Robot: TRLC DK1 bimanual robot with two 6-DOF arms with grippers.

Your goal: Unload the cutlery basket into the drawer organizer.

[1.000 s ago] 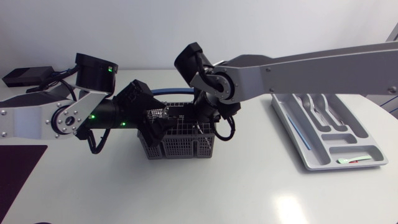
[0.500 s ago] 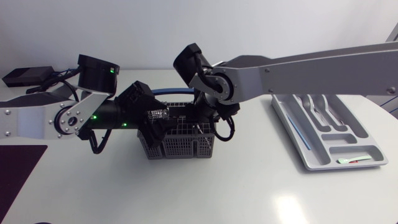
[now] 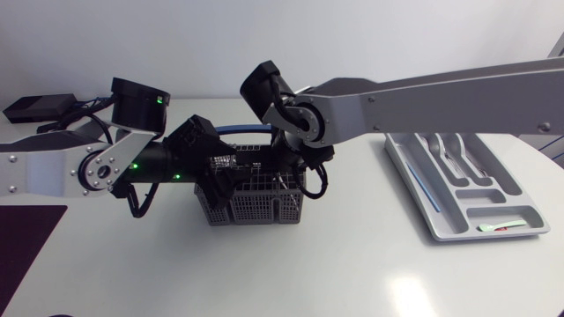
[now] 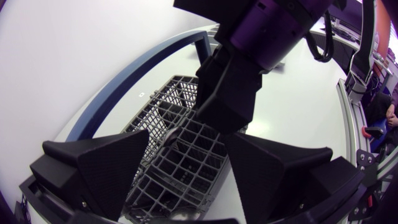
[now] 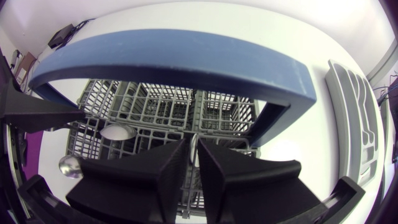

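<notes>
Right pincer [image 5: 193, 148], nearly closed just above the basket [image 3: 256, 207], has shifted slightly left; left pincer [image 4: 186, 149] gapes open.

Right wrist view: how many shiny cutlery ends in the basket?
3: an oval end beside the right gripper, a rounder end beyond that, a thin one between the fingertips. More may hide under the gripper.

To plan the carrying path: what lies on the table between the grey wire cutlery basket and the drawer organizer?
Nothing: the head view shows the white table bare between the grey wire cutlery basket and the light grey plastic drawer organizer.
</notes>
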